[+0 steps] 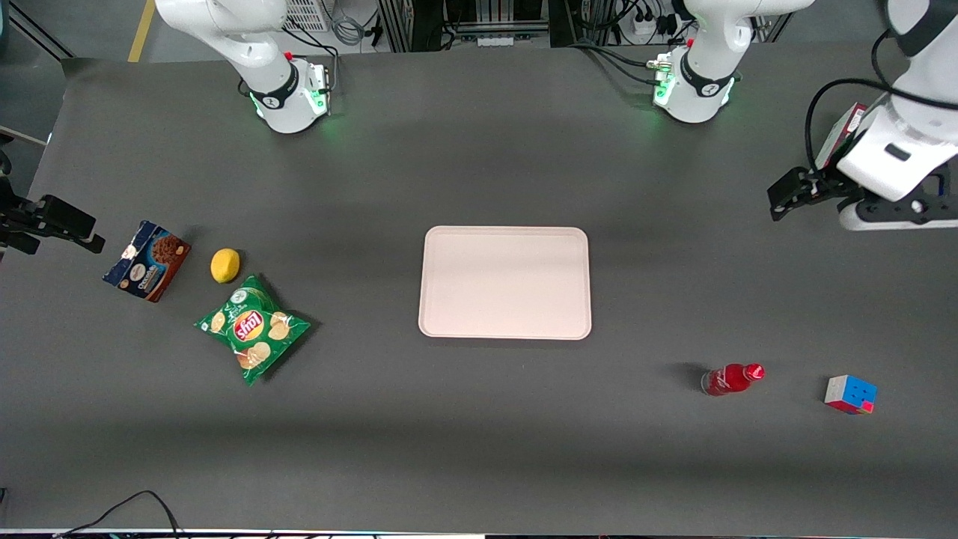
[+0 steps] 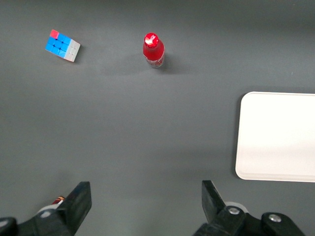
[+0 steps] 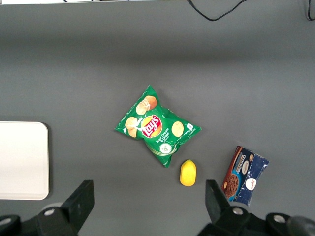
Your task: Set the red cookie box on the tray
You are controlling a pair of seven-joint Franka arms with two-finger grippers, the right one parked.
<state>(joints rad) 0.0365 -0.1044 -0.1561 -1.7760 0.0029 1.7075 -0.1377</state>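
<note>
Matt dark table (image 1: 479, 419); smooth pale plastic-looking tray (image 1: 505, 329); glossy crinkled chip bag (image 1: 252, 327); black matt tool (image 2: 145, 201), fingers parted.

White arm (image 1: 909, 142), black claw (image 2: 145, 206) w/ black cable.

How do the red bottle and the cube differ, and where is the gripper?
The red bottle stands upright, rounded and one colour; the cube is boxy, with blue, pink and white faces. The bottle stands nearer the tray; the cube is closer to the working arm's end. Both sit on the bare table, untouched. The gripper hangs above the table, fingers open and empty, near the red cookie box.
</note>
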